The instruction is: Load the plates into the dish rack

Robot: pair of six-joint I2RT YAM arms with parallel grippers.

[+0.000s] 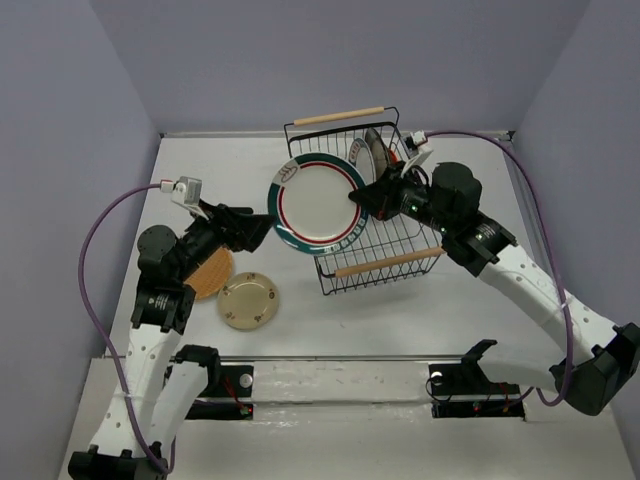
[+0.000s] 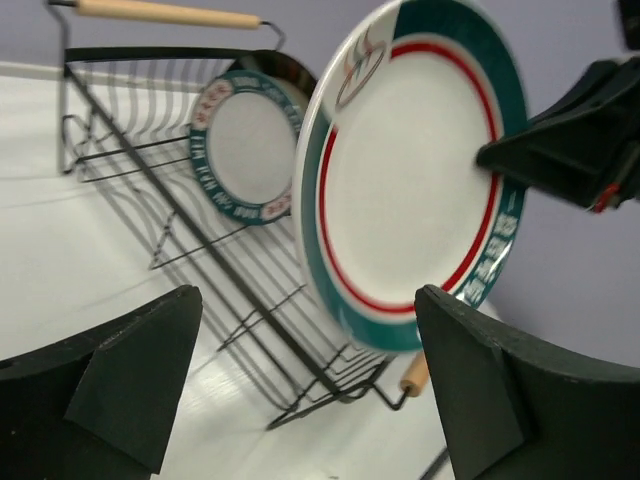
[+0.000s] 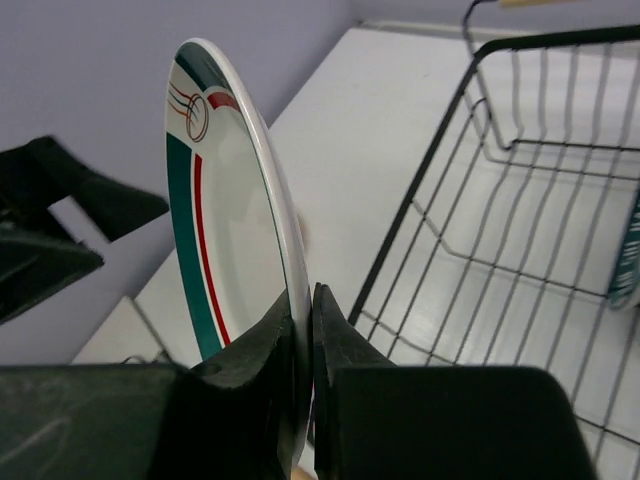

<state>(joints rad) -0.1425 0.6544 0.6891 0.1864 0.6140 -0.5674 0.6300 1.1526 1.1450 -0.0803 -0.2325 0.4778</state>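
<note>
My right gripper (image 3: 303,300) pinches the rim of the white round teal-and-red-striped plate (image 3: 225,240), upright beside the black wire dish rack (image 3: 520,200), while my left gripper (image 1: 262,228) gapes empty nearby.

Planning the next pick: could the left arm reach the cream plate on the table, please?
Probably yes: the cream plate lies flat and uncovered on the table close beside that arm, and the left gripper is open.

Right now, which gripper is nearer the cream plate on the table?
Left. The left gripper hangs open just beyond the cream plate; the right gripper is farther, at the dish rack, clamping the teal-rimmed plate.
</note>
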